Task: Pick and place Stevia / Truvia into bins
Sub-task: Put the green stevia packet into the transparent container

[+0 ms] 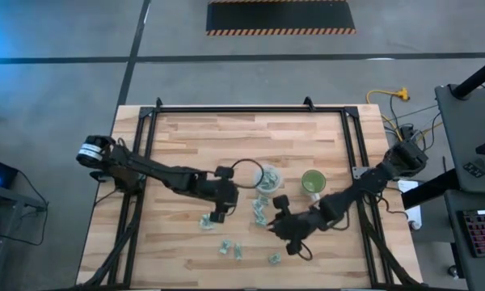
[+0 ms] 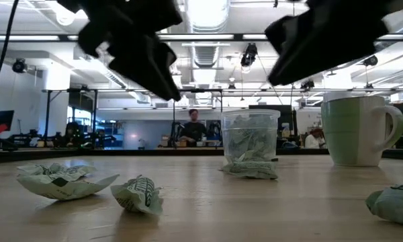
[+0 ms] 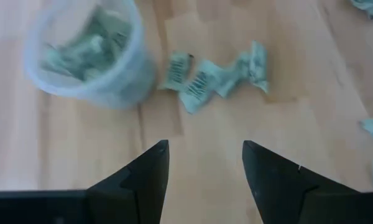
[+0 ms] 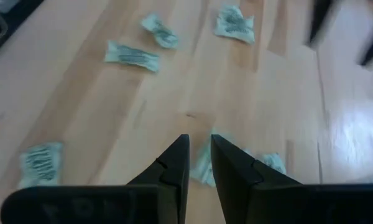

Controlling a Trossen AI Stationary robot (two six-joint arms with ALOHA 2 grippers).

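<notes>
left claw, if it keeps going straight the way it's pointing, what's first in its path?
Probably the bare wooden table between its open fingers. Farther along that line lies a crumpled cluster of sachets; the clear cup sits off to one side. Depth is hard to judge.

Two dark jointed arms (image 1: 166, 172) — black wedge-shaped fingers (image 3: 137, 180).

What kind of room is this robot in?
Probably a big lab or workshop. A wooden table stands on a grey concrete floor with a striped black mat, and behind it runs an open hall with pipes overhead and a person at a desk.
</notes>
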